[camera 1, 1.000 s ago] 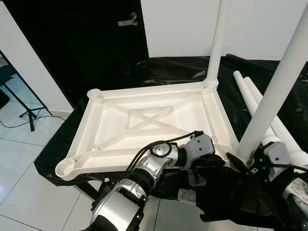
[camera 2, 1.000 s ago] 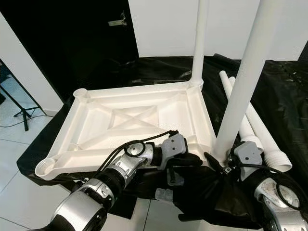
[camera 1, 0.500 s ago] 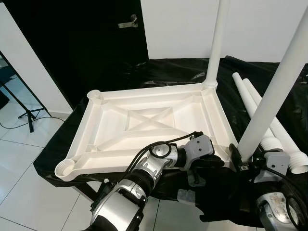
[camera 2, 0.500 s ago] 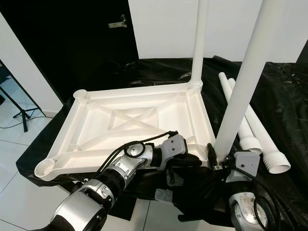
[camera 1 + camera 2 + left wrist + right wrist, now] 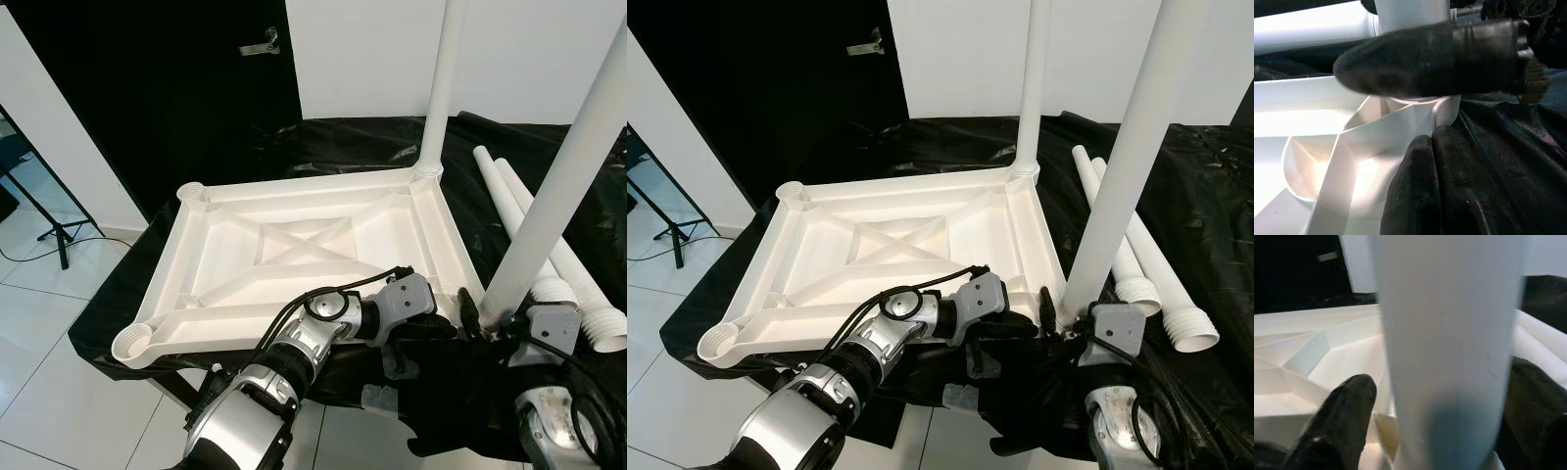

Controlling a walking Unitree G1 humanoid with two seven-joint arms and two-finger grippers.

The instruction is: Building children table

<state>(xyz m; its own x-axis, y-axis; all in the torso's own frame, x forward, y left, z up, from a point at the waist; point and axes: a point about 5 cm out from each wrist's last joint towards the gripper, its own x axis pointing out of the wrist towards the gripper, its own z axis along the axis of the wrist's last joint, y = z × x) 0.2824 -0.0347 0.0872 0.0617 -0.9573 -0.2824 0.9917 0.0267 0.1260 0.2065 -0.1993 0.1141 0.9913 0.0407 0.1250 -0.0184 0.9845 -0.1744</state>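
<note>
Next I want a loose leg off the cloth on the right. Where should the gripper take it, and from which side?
Take the nearer loose leg on its smooth mid-shaft, coming down from above with the fingers across it. It lies flat on the black cloth, close beside the second leg, so a side approach looks blocked. The ribbed, wider end near the table edge probably seats in a socket, so leave it free.

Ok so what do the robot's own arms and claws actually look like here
Both arms are jointed silver metal with ribbed round segments and grey boxy wrist housings. Black cables loop over the left arm and coil beside the right arm. Each claw has two long, rounded matte black fingers, seen close on the left claw and the right claw.
</note>
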